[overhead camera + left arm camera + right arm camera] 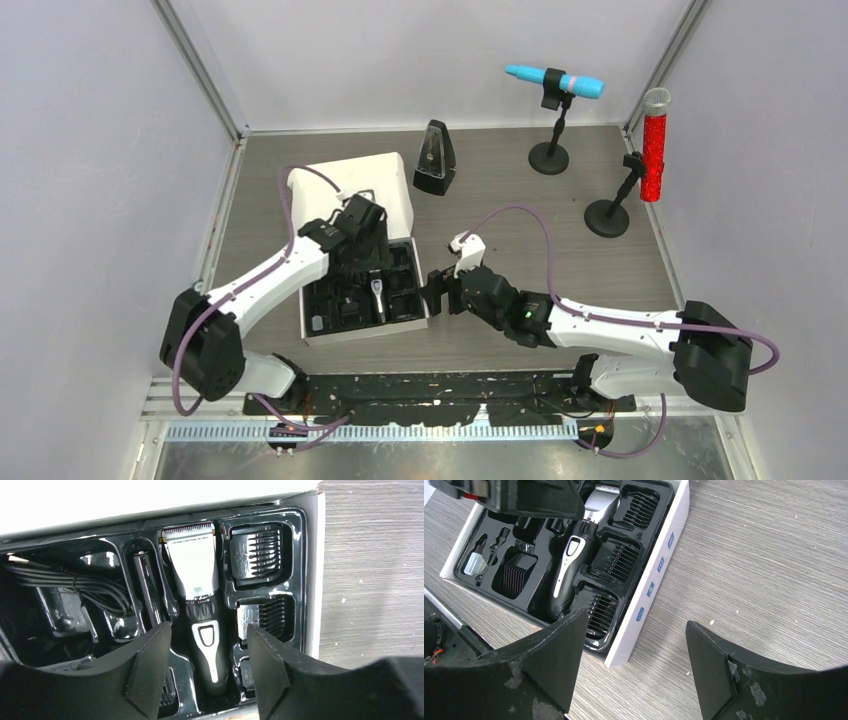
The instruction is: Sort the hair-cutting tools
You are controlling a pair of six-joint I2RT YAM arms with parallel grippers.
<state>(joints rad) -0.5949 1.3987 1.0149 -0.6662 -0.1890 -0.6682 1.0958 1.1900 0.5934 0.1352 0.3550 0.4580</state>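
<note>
Left jaws: spread wide, empty, hanging over the clipper with one finger to each side, apparently aligned for a grasp. The clipper sits in the centre slot of the moulded tray, and shaped recesses hold the comb guards and cable. Right jaws: open, empty, over the desk beside the box wall, probably to brace it.

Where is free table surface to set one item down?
Bare wood lies between the white cardboard box and the red microphone's round black base. Crowded: the box's black plastic tray, under the left tool.
</note>
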